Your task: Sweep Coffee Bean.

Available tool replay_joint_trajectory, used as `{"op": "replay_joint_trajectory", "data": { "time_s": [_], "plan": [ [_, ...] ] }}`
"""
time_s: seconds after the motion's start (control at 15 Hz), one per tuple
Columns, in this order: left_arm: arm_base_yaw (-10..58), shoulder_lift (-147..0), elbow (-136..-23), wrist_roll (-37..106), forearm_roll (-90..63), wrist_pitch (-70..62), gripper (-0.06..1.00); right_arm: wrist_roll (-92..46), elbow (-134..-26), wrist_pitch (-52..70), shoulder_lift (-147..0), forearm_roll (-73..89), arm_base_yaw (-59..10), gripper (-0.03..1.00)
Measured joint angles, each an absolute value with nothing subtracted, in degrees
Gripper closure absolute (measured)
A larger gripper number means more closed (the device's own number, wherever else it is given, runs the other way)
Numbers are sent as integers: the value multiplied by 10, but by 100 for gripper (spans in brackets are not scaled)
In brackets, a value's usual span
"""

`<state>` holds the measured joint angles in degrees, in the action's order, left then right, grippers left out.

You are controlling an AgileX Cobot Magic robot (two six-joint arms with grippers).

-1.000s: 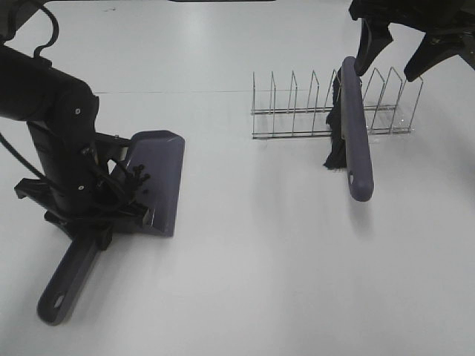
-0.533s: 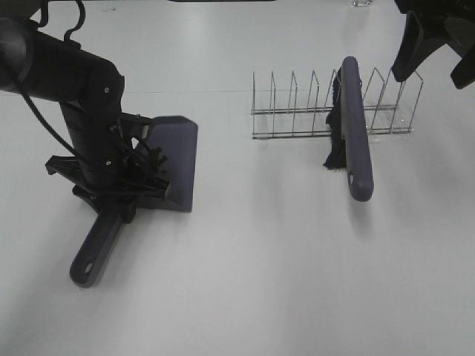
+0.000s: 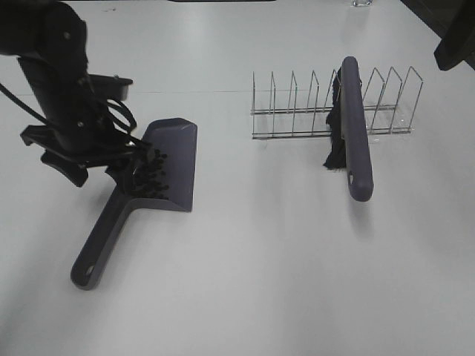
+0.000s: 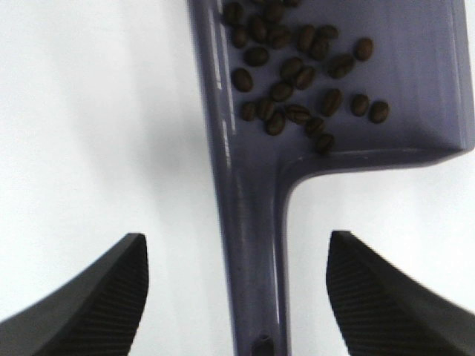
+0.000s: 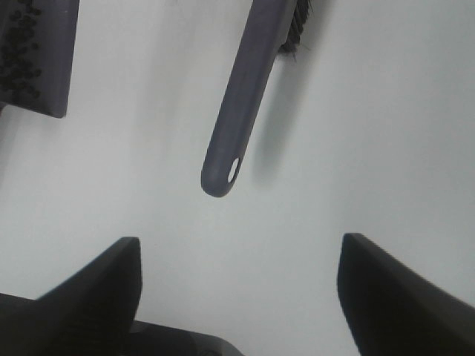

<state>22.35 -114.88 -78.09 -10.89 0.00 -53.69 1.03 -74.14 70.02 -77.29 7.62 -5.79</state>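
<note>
The left gripper [image 4: 236, 297] has just let go, its fingers [image 4: 89, 297] now spread either side of the purple plastic dustpan [image 3: 167, 159] handle. Ahead of them the dark oval coffee beans [image 4: 297, 74] sit gathered in the pan, so sweeping looks done. The right gripper [image 5: 236, 297] hangs wide, empty, above the purple-handled black-bristled brush [image 3: 351, 133] leaning in the wire rack [image 3: 297, 111].

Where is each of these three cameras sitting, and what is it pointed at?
Exterior high: mounted above the table, looking down at the dustpan, rack and brush; the left arm shows on the left, a bit of the right arm at the top right corner.
Left wrist: on the left arm, looking down at the dustpan's handle and beans; its two open fingers show.
Right wrist: on the right arm, looking down at the brush handle; its open fingers show.
Shared: all three show the dustpan with beans.
</note>
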Motion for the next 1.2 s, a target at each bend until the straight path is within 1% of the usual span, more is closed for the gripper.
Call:
{"op": "replay_joint_trajectory", "data": {
  "time_s": [0.27,0.4,0.47,0.67,0.73,0.8,0.87,1.07,1.2],
  "plan": [
    [97,-1077,-780,-35,-46,-552,32,19,-688,701,-705,72,-58,31],
    [65,-1018,-749,-12,-48,-560,32,19,-653,701,-663,72,-58,31],
    [61,-998,-733,-10,-48,-560,32,19,-642,701,-647,72,-58,31],
    [47,-851,-602,-6,-40,-549,32,19,-577,701,-551,68,-58,31],
    [47,-788,-553,-6,-34,-544,32,19,-553,701,-510,65,-58,31],
    [47,-677,-484,-6,-26,-540,32,19,-511,702,-426,52,-58,31],
    [47,-647,-469,-6,-23,-539,32,19,-503,702,-407,49,-58,31],
    [47,-486,-410,-6,-7,-543,32,19,-453,703,-274,27,-58,31],
    [47,-395,-380,-7,-7,-573,32,26,-421,703,-201,7,-58,31]
  ]
}}
